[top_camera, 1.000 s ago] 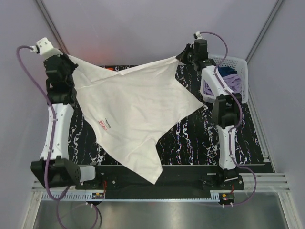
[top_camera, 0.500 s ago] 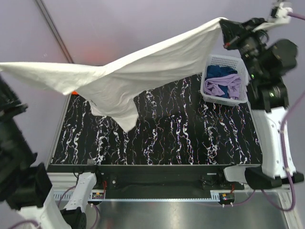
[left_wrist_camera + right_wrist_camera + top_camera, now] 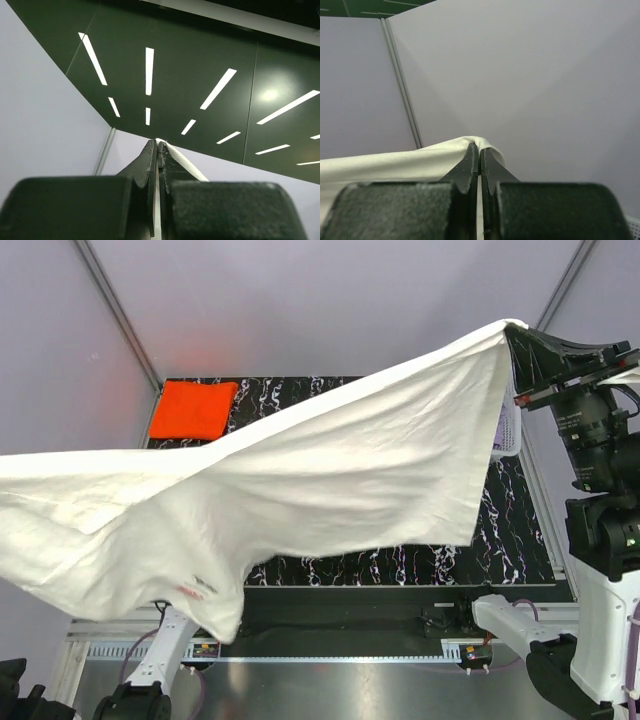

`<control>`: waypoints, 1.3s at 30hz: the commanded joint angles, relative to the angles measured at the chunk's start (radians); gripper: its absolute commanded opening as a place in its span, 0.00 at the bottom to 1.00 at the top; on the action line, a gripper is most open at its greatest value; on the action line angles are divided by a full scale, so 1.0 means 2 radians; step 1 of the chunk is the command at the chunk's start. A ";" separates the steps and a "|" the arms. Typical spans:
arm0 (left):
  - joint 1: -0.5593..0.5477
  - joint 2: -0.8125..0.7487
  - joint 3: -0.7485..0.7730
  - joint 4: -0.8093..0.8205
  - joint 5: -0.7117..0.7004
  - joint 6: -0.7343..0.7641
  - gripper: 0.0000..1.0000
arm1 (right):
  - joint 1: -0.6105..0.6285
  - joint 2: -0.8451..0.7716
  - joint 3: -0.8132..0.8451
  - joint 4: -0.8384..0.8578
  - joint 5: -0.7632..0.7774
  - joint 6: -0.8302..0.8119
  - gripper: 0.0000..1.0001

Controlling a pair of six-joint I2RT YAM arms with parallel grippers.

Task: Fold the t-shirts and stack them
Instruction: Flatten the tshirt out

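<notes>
The white t-shirt hangs stretched in the air high above the table, running from the left edge of the top view up to the upper right. A small red print shows near its lower left hem. My right gripper is shut on its upper right corner; in the right wrist view the gripper pinches white cloth. My left gripper is shut on a white fold and lies outside the top view. The orange t-shirt lies folded at the table's back left.
The black marbled table is mostly hidden under the raised shirt. A white basket stands at the right, largely covered by cloth. Grey walls enclose the cell. The right arm's upright links fill the right edge.
Both arms have lifted the white t-shirt off the table and spread it high and wide toward the camera. The left gripper has swung out of the top view, uncovering the orange shirt.
</notes>
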 commanded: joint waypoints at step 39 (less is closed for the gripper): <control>0.099 0.214 -0.252 0.170 0.120 -0.086 0.00 | 0.033 0.373 0.028 0.145 -0.024 0.014 0.00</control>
